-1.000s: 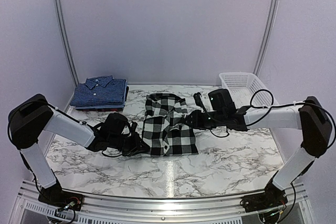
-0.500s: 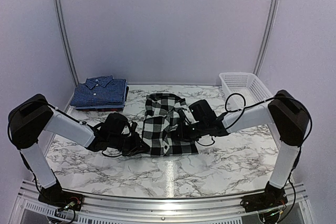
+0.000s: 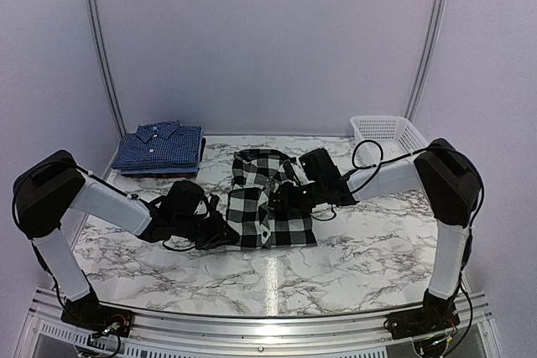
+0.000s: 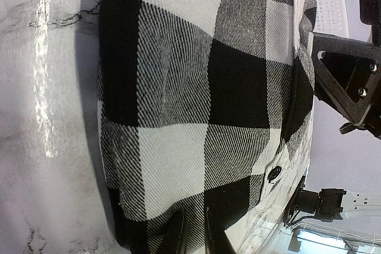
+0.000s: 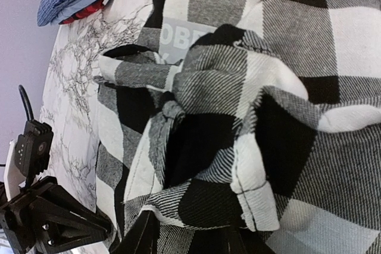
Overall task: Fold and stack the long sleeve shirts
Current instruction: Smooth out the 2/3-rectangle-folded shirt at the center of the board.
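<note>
A marble table (image 3: 369, 266) carries a black-and-white checked shirt (image 3: 273, 215), folded into a rough rectangle at its middle. A stack of folded dark blue shirts (image 3: 159, 148) sits at the far left corner and a white mesh basket (image 3: 390, 133) at the far right corner. The left gripper (image 3: 226, 236) is clamped on the checked shirt's near left edge, and the right gripper (image 3: 285, 197) rests on the shirt's right half, jaws apart around bunched cloth.

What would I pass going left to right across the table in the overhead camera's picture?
Stack of folded blue shirts → black-and-white checked shirt → white basket.
</note>
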